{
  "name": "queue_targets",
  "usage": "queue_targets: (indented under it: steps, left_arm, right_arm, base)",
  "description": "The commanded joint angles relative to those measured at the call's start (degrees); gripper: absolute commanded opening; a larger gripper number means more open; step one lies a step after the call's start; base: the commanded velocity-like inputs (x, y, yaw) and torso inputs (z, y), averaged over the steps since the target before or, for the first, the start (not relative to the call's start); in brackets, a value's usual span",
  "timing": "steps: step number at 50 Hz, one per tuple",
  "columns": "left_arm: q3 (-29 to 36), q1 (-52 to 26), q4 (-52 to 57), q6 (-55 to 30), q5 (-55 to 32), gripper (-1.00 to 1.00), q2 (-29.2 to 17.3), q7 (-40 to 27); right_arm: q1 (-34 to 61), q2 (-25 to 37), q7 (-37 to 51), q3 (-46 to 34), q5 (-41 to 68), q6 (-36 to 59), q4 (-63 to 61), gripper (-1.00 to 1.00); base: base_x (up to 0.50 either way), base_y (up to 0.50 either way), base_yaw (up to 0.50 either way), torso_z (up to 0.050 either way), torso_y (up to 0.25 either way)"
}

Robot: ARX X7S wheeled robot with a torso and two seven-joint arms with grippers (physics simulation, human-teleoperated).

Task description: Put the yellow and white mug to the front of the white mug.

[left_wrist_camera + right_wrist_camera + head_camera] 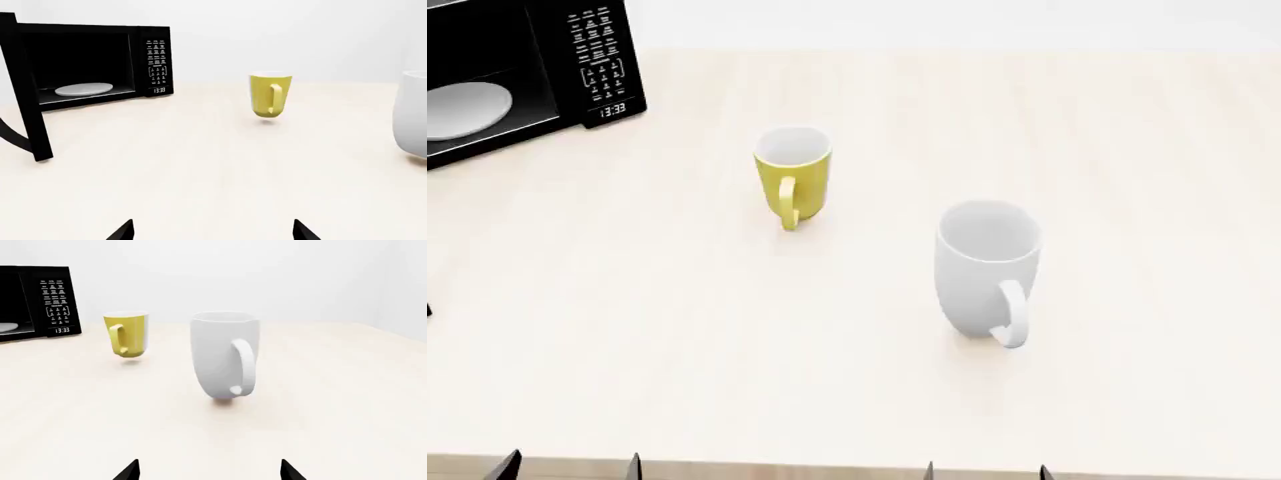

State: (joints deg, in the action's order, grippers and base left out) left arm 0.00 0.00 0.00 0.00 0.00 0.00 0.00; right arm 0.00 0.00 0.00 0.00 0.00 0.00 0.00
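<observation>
The yellow and white mug (793,178) stands upright on the pale table, its yellow handle facing me; it also shows in the left wrist view (270,95) and the right wrist view (127,334). The larger white mug (988,265) stands upright to its right and nearer me, also seen in the right wrist view (223,356) and at the edge of the left wrist view (412,115). My left gripper (570,467) and right gripper (985,470) are both open and empty at the table's near edge, well short of both mugs. Only their fingertips show.
A black microwave (507,75) stands at the far left with its door (23,90) swung open and a white plate (83,89) inside. The pale table (827,350) reaches to the near edge.
</observation>
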Motion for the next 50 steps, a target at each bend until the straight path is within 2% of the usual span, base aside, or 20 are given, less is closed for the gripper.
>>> queue_targets:
  steps: [1,4,10,17,25,31,43,50]
  left_arm:
    - [0.79,-0.17,-0.08,-0.23,-1.44,1.0,-0.9,-0.86]
    - [1.01,0.08,0.81,-0.21,-2.7,1.0,-1.45,-1.04]
    - [2.95,0.87,1.33,1.75,-3.09,1.0,-2.66,-1.08]
    - [3.68,0.8,1.86,1.36,-3.59,1.0,-3.56,-2.03]
    - [4.47,2.39,7.06,-1.1,-2.76,1.0,-5.94,-2.5]
    - [4.45,1.91,6.52,-0.82,-3.19,1.0,-6.47,-3.04]
    - [4.7,1.24,5.45,-0.31,-3.64,1.0,-7.49,-3.7]
    - [4.93,1.37,5.43,0.62,-4.76,1.0,-7.78,-3.46]
  right_arm:
    - [0.39,0.63,2.66,-0.6,0.68,1.02,0.57,1.0]
    - [0.38,1.34,1.97,-1.43,2.4,1.2,0.28,1.0]
    - [-0.56,2.51,7.6,-2.77,-2.94,2.03,-3.08,1.0]
    - [-0.38,3.44,9.04,-4.65,-4.27,2.44,-3.23,1.0]
    - [-2.18,5.47,8.87,-1.83,-0.6,4.89,-8.34,1.0]
    - [-3.47,6.74,9.67,0.73,1.49,4.38,-9.97,1.0]
    - [-5.13,8.02,10.02,3.2,4.76,1.42,-10.93,1.0]
    - [-5.51,8.54,8.52,2.08,6.33,1.39,-11.32,1.0]
  base:
    - [0.0,0.0,0.0,0.0,0.0]
    - [0.0,0.0,0.0,0.0,0.0]
    - [0.0,0.0,0.0,0.0,0.0]
    - [0.0,0.0,0.0,0.0,0.0]
    - [0.0,0.0,0.0,0.0,0.0]
    - [0.02,-0.04,0.0,0.0,0.0]
    - [0.29,-0.37,0.0,0.0,0.0]
    - [0.42,-0.27,0.0,0.0,0.0]
